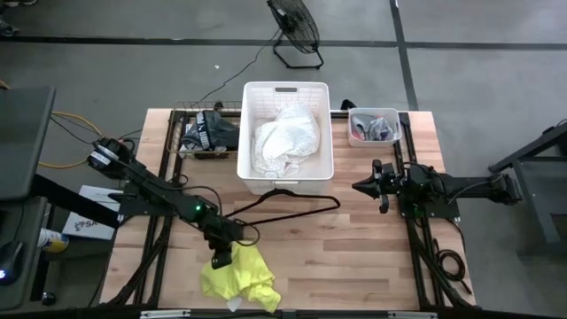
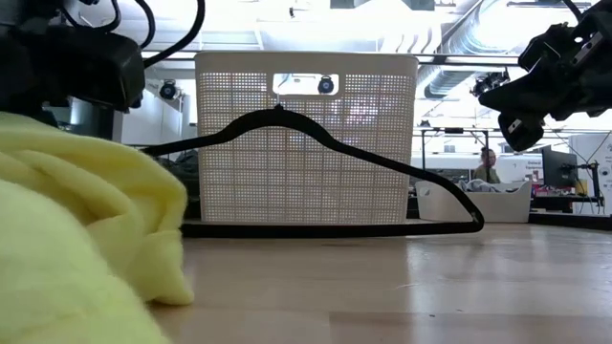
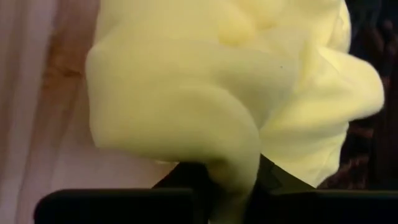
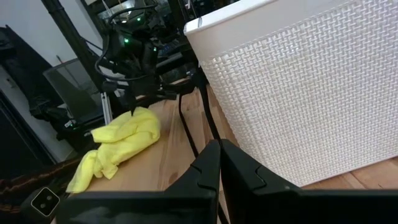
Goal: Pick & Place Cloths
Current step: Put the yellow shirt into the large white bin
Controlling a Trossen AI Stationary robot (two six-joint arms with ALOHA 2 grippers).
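Yellow cloth [image 1: 239, 280] lies crumpled at the front edge of the wooden table [image 1: 354, 257], where the left gripper [image 1: 221, 261] has its fingers pinched on a fold at the cloth's upper edge. A white cloth [image 1: 285, 142] fills the white basket [image 1: 251, 106] at the back, with a black hanger [image 1: 292, 211] propped against the front of it. The right gripper [image 1: 361, 186] hovers closed and empty, just right of the basket.

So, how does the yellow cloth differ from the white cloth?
The yellow cloth lies crumpled on the table's near edge, under the left claw, which is pinching it; the white cloth sits inside the white basket, untouched. The white cloth looks bulkier. Both are crumpled, soft fabric.
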